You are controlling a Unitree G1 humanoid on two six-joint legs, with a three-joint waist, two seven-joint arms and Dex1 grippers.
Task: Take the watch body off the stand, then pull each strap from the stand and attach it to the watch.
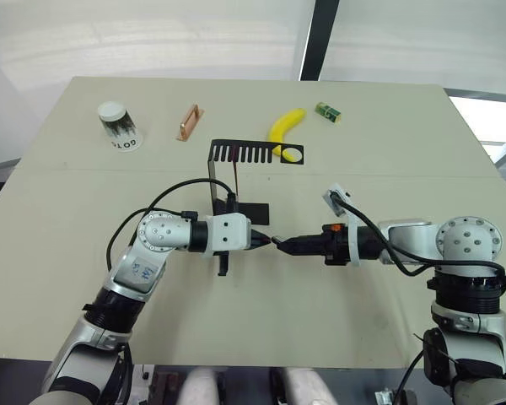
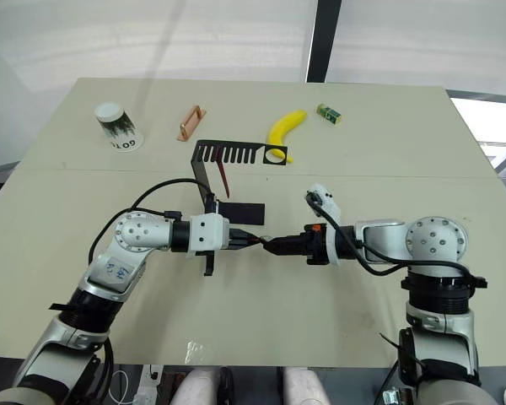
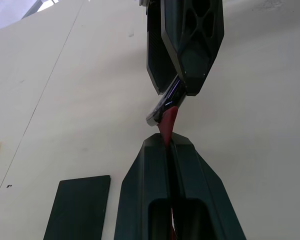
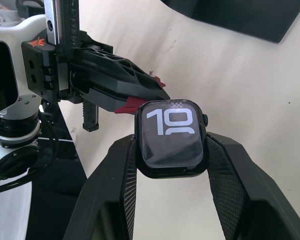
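One strap (image 3: 168,120) in left gripper (image 3: 168,150) | watch body (image 4: 171,138) in right gripper (image 4: 172,165)

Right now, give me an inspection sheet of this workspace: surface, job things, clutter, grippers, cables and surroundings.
Surface: pale table, a seam running across it.
Job's things: stand upright at mid-table, one strap hanging from its comb; watch off the stand; second strap meets the watch edge.
Clutter: cup, copper bar, banana and green block along the far side.
Grippers: left gripper shut on the second strap; right gripper shut on the watch.
Cables: black cable looping over the left arm, another over the right.
Surroundings: white wall with a dark post.
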